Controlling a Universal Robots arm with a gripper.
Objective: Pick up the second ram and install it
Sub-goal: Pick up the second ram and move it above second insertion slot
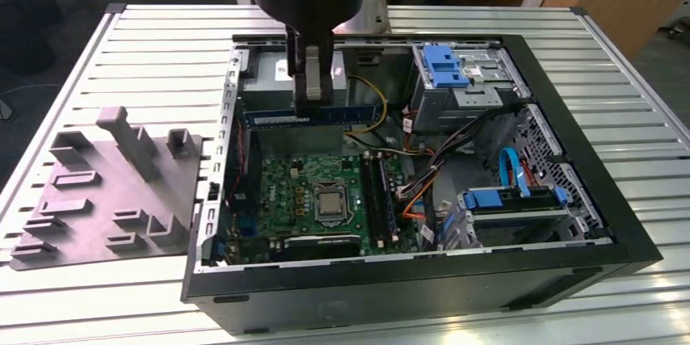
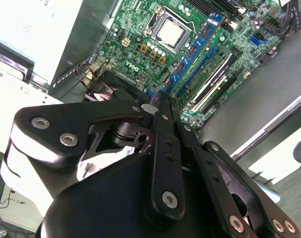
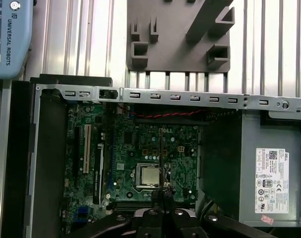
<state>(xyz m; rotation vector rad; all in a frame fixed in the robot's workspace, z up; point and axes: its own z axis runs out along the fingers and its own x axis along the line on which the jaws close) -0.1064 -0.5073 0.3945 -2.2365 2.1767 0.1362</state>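
My pincer (image 1: pixel 313 103) is pressed together on the ram (image 1: pixel 270 119), pinching it near mid-length and holding it level over the open case (image 1: pixel 587 224).

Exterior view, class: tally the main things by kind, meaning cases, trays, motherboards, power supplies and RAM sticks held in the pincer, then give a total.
Case: 1
Tray: 1
Motherboard: 1
Power supply: 1
RAM stick, held in the pincer: 1
Total: 5
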